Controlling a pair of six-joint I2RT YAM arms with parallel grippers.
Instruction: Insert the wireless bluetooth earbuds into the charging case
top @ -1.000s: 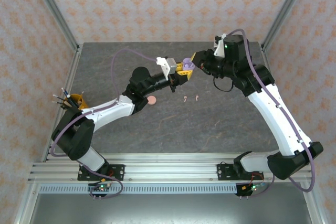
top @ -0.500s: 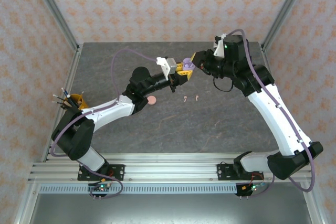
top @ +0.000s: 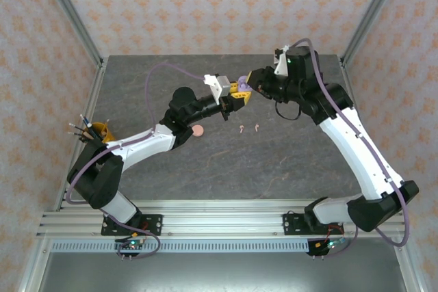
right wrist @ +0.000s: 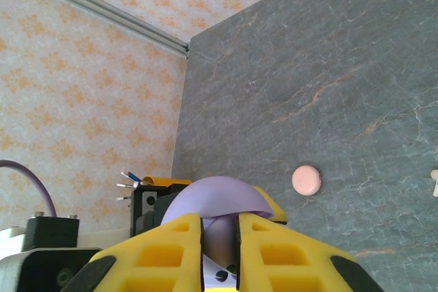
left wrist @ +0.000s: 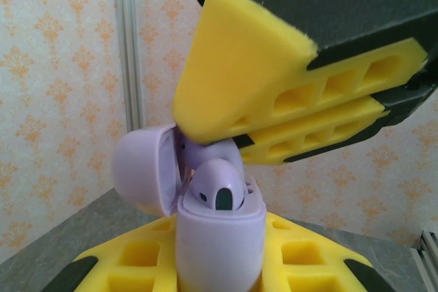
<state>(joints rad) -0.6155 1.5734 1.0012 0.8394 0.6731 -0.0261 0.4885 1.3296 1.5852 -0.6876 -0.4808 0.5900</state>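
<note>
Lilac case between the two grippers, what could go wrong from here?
The right gripper works inside the open lilac case, against its lid; it might strain the hinge. The left gripper holds the case off the table, so a push could twist it loose and spill the seated earbud.

Pale earbud (right wrist: 435, 177) (mere sliver) half beyond the right edge.
</note>
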